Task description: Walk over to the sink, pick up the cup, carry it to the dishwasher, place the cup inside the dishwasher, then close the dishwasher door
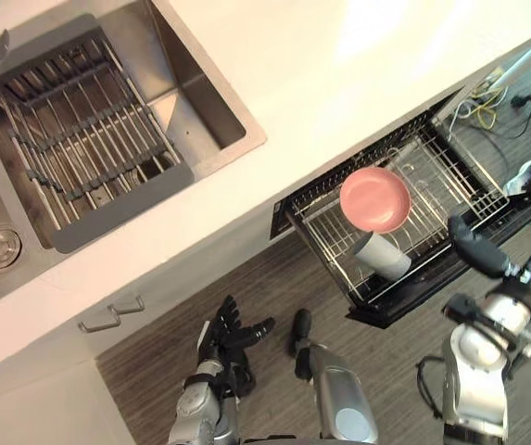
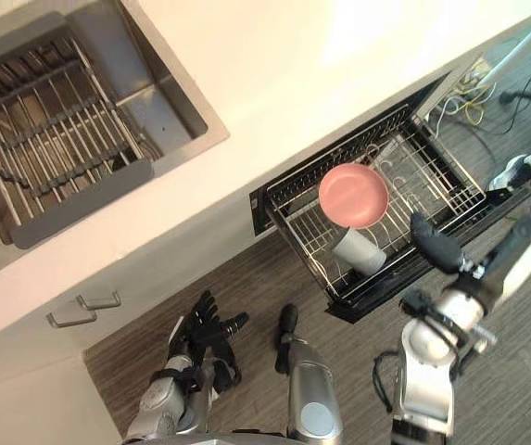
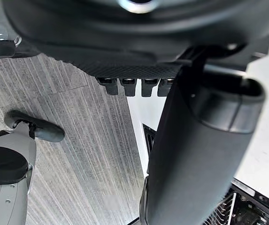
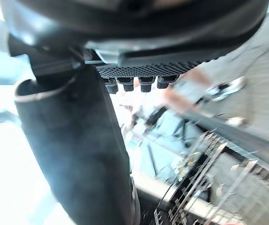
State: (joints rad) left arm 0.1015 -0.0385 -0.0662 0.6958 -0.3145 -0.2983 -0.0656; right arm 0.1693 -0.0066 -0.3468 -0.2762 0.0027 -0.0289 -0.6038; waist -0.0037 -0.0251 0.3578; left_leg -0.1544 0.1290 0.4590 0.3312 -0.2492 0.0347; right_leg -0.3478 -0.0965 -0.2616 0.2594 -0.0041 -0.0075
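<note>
The cup [image 1: 383,255] lies on its side in the near left part of the pulled-out dishwasher rack [image 1: 460,181], just under the tilted pink plate [image 1: 374,198] and close to the rack's near rail. Its long axis runs front to back, toward that rail; I cannot tell which end is the mouth. The rack's right half is bare wire. The right hand [image 1: 476,246] hovers by the near right edge, fingers relaxed, empty. The left hand [image 1: 226,336] hangs over the floor [image 1: 274,278], fingers spread, empty
</note>
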